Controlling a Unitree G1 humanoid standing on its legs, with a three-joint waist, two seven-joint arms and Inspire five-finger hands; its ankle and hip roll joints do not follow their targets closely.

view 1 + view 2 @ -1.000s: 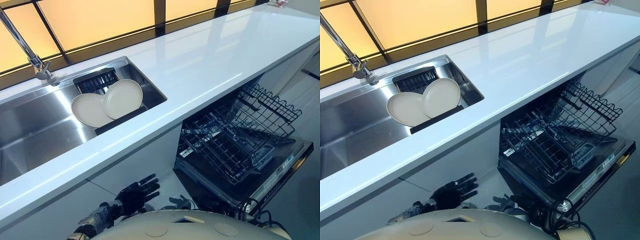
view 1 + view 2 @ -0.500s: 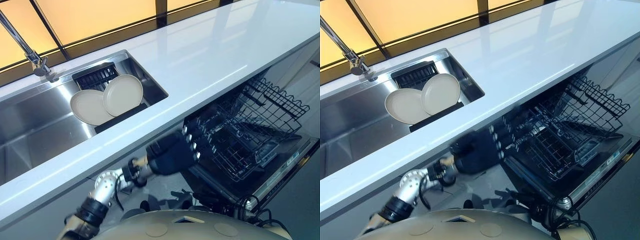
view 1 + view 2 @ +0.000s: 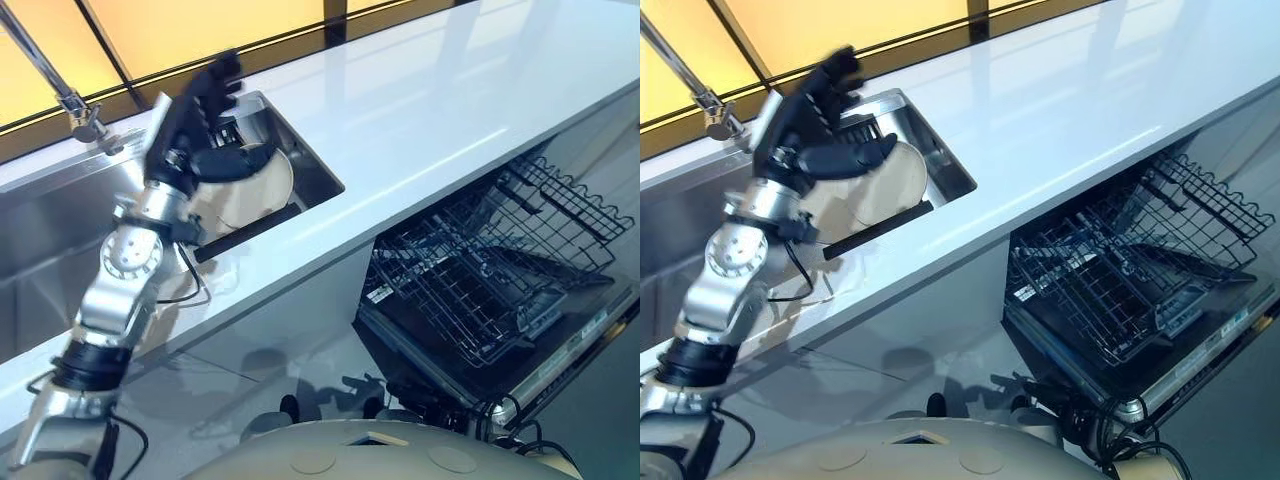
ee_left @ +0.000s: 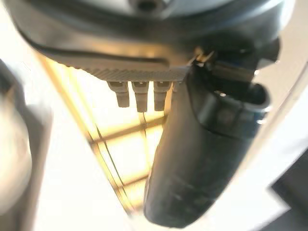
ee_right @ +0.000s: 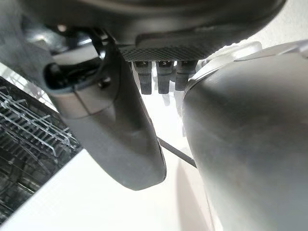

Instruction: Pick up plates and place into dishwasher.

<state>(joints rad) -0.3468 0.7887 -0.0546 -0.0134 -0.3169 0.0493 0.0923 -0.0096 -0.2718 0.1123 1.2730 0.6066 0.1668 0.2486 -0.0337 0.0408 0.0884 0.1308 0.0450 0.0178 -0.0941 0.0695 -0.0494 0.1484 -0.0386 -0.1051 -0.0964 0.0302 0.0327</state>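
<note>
Two cream plates [image 3: 268, 186] lean against a black rack [image 3: 252, 224] in the steel sink [image 3: 40, 225]. My left arm is raised from the lower left. Its left hand [image 3: 198, 108] hovers just above and in front of the plates with straight, spread fingers, holding nothing and hiding part of the plates. In the left wrist view the thumb [image 4: 202, 149] sticks out with nothing against it. My right hand [image 5: 115, 125] shows in its own wrist view, relaxed and empty, with the dishwasher rack [image 5: 29, 139] beside it.
The open dishwasher has its black wire rack [image 3: 485, 265] pulled out over the lowered door [image 3: 565, 345] at the lower right. A white countertop [image 3: 430, 110] runs across. A chrome faucet [image 3: 70, 98] stands at the sink's back left.
My left hand has risen from below the counter edge to above the sink, in front of the plates. The view has shifted a little.
</note>
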